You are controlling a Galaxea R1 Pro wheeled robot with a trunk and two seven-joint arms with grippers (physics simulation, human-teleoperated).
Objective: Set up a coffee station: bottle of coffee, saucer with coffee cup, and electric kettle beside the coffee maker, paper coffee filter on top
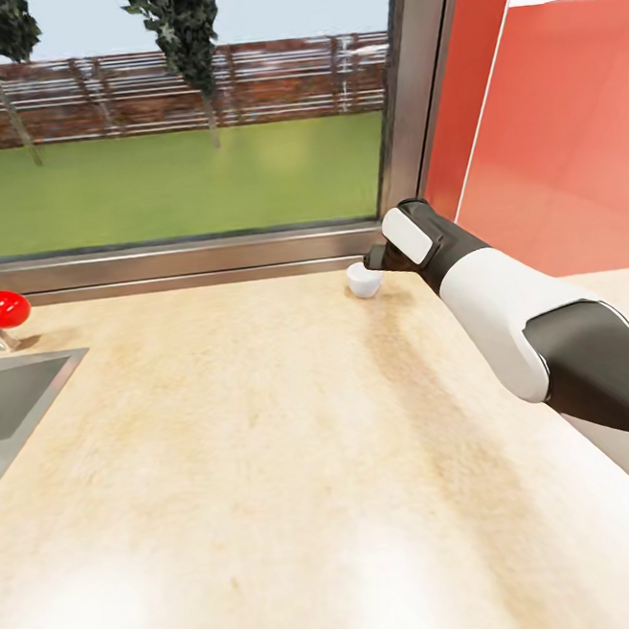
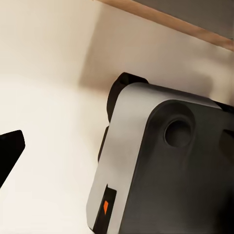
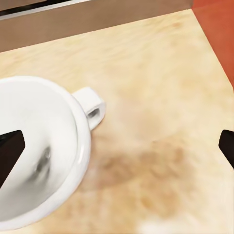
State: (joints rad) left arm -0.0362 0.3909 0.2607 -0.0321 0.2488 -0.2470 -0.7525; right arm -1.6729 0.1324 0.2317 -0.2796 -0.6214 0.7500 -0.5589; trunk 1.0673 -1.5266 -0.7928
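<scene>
Beige stone countertop (image 1: 270,453) under window (image 1: 171,126)

**Surfaces and finishes**

The tabletop (image 1: 270,453) looks like pale, mottled stone or laminate, smooth with a soft sheen. At one o'clock on it, the coffee cup (image 1: 362,279) reads as glossy white ceramic. The window frame (image 1: 184,260) is brushed metal, as is the sink (image 1: 14,391) at nine o'clock. The right arm's shell (image 1: 508,325) seems smooth white and matt black plastic.
</scene>
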